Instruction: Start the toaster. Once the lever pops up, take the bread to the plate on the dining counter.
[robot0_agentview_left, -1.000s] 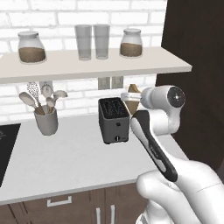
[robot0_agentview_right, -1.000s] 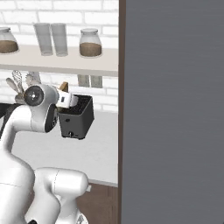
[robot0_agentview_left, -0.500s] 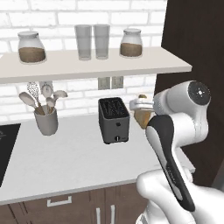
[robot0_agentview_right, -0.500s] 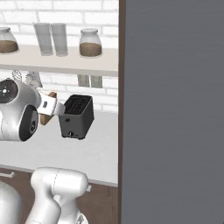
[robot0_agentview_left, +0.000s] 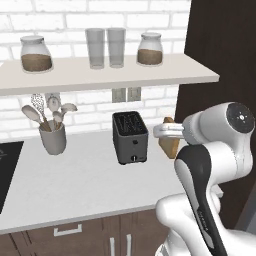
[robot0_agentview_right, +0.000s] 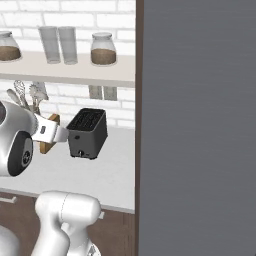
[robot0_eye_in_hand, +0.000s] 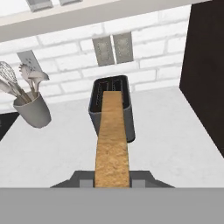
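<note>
Already the gripper (robot0_eye_in_hand: 112, 183) has its jaws closed on the bread (robot0_eye_in_hand: 112, 140), which stands edge-on between them in the hand view and stretches away from the fingertips. In the left base view the slice (robot0_agentview_left: 170, 142) pokes out just past the hand, clear of the toaster (robot0_agentview_left: 130, 137) and beside its right flank. Ahead of the jaws and a little below, both slots of the toaster look empty, so the toasting part appears to be over and the slice lifted out. What is left, by this reckoning, is the carry: the plate and the dining counter lie somewhere away from this worktop, and the base would probably have to drive to reach them.

Further out from the jaws, left of the toaster, stands a grey utensil cup (robot0_agentview_left: 52, 137) holding a whisk and spoons, well apart from the slice. Above hangs a shelf (robot0_agentview_left: 105, 75) with two jars and two glasses. Close on the right rises a tall dark cabinet (robot0_agentview_left: 225, 55); it crowds the arm and seems the likeliest thing to be struck as the hand swings away with the bread.
</note>
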